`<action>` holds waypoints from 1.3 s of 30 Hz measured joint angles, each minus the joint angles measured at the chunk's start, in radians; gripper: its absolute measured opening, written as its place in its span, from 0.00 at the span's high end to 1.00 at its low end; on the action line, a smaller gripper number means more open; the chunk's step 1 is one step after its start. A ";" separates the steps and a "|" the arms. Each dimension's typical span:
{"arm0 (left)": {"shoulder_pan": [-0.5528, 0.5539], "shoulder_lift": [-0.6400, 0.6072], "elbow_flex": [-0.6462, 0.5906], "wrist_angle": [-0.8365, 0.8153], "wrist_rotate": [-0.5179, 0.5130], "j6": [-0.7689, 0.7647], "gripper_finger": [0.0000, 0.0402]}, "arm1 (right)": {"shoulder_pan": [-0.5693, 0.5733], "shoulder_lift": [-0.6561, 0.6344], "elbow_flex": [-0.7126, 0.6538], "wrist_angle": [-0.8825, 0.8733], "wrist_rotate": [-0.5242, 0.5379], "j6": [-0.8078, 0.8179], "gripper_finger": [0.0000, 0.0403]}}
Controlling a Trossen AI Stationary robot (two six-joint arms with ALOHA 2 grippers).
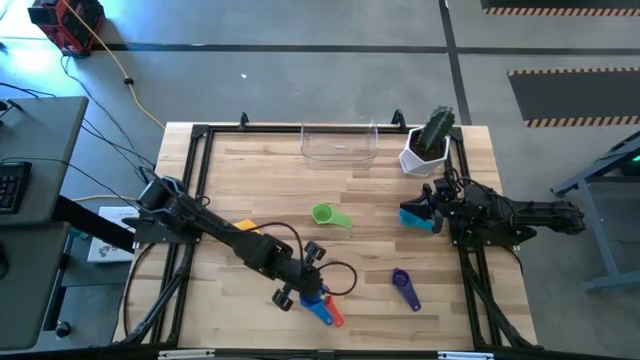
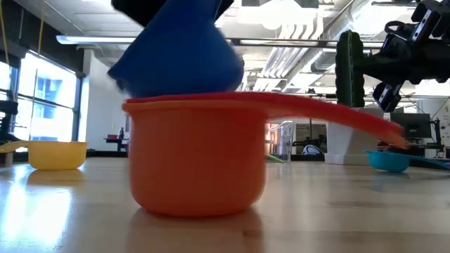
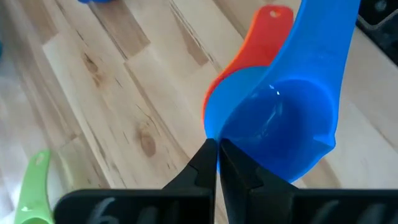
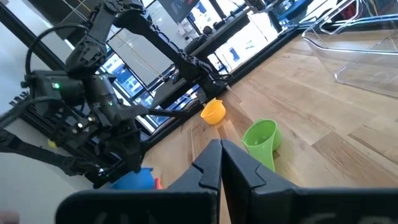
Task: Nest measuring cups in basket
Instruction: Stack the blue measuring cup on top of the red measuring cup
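Note:
My left gripper (image 1: 300,288) is near the table's front edge and is shut on the blue measuring cup (image 3: 280,118). The blue cup sits tilted in the red cup (image 2: 197,161), which stands on the table. My right gripper (image 4: 221,155) is shut and empty, raised above the teal cup (image 2: 387,160) at the right side. The green cup (image 1: 325,214) lies at mid-table, the purple cup (image 1: 403,285) at the front right, and the yellow cup (image 1: 245,226) by the left arm. The clear basket (image 1: 340,145) stands at the far edge. My left gripper pinches the blue cup's rim (image 3: 211,127) between its two fingers, on the side away from the handle (image 3: 323,37). The cup is tilted, with its lower part inside the red cup (image 3: 249,56) and its handle sticking up in the air.
A white pot with a green cactus (image 1: 430,140) stands to the right of the basket at the far right. A black frame runs round the table's edges (image 1: 195,180). Bare wood lies between the green cup and the basket.

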 joint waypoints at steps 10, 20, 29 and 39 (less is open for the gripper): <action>0.000 0.015 -0.001 -0.003 0.005 0.025 1.00 | 0.000 0.007 0.000 0.000 -0.001 0.000 1.00; 0.001 0.015 -0.001 -0.027 0.011 -0.001 1.00 | 0.000 0.009 0.000 0.000 -0.002 -0.003 1.00; 0.001 0.015 -0.001 -0.026 0.011 -0.002 0.90 | 0.000 0.009 0.000 0.000 -0.002 -0.002 1.00; 0.001 0.014 -0.001 -0.026 -0.034 -0.077 0.83 | 0.000 0.009 0.000 0.000 -0.002 0.000 1.00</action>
